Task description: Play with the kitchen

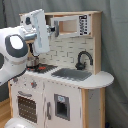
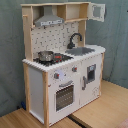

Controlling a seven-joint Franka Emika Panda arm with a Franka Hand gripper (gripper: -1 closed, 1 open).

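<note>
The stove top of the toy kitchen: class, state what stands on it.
In the second exterior view a small metal pot stands on the stove of the kitchen. In the first exterior view the robot arm partly hides it. Its contents cannot be seen.

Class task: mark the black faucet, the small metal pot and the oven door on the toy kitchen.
Black faucet (image 2: 74,38), second exterior view, on its arched neck.
Small metal pot (image 2: 45,55), second exterior view, on its side wall.
Oven door (image 2: 64,97), second exterior view, on its dark window.

Both exterior views are evenly lit and pretty soft, no harsh glare, just faint shade under the kitchen (image 2: 65,60) shelf, and everything's a bit blurry.
</note>
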